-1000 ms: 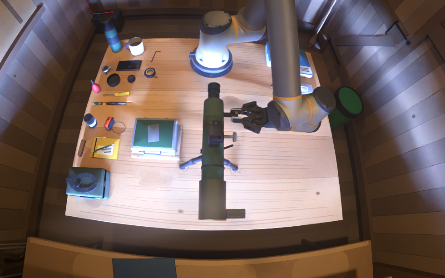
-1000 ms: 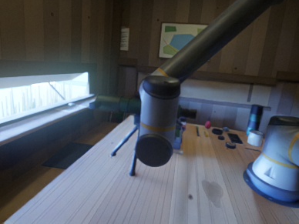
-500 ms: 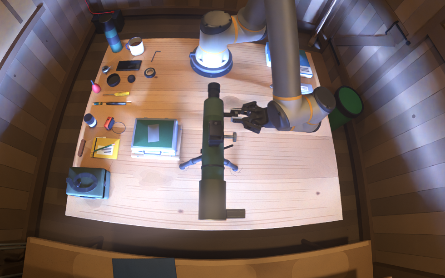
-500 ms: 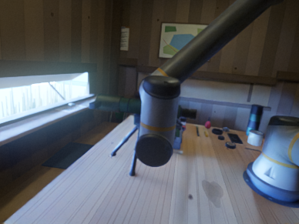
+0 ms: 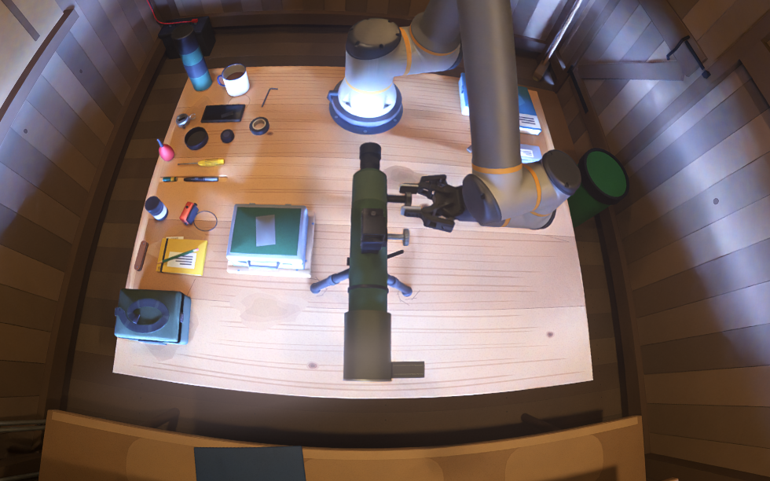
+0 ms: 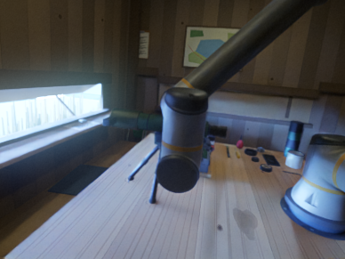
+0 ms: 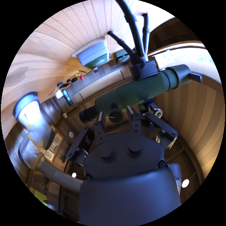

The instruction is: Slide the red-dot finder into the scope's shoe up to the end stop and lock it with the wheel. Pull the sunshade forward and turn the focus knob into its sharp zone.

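The scope's middle is hidden behind my wrist joint (image 6: pixel 180 143) in the second side camera, where only its front end and eyepiece show. The green spotting scope (image 5: pixel 367 250) stands on a small tripod at the table's centre, its sunshade (image 5: pixel 367 345) reaching the near edge. The dark red-dot finder (image 5: pixel 373 229) sits on top of the tube, with the lock wheel (image 5: pixel 405 234) sticking out to the right. The round focus knob (image 7: pixel 115 115) with a white mark projects from the scope's right side near the eyepiece. My gripper (image 5: pixel 407 199) (image 7: pixel 116 116) is level with that knob, fingers on either side of it, open and holding nothing.
The tripod legs (image 5: pixel 332 280) spread beside the scope. A green-topped case (image 5: pixel 267 234) lies left of it, small tools and caps (image 5: pixel 196 138) lie at the far left, the arm's base (image 5: pixel 367 96) stands behind, and a green bin (image 5: pixel 601 182) sits off the right edge.
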{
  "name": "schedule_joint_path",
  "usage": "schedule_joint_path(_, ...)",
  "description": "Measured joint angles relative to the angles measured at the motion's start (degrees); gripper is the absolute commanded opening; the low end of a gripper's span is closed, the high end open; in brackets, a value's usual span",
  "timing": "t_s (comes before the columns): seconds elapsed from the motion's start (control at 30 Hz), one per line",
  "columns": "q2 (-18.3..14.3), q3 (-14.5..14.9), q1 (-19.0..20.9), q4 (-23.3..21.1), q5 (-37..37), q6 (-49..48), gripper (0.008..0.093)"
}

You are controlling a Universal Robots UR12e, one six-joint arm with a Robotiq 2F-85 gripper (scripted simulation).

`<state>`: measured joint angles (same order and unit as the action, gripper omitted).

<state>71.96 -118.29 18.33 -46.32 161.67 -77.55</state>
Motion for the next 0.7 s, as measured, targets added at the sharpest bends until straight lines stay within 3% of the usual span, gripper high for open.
schedule_joint_path(0.7, -0.59, 0.88, 1.22, 0.29, -1.24, 0.0, 0.058)
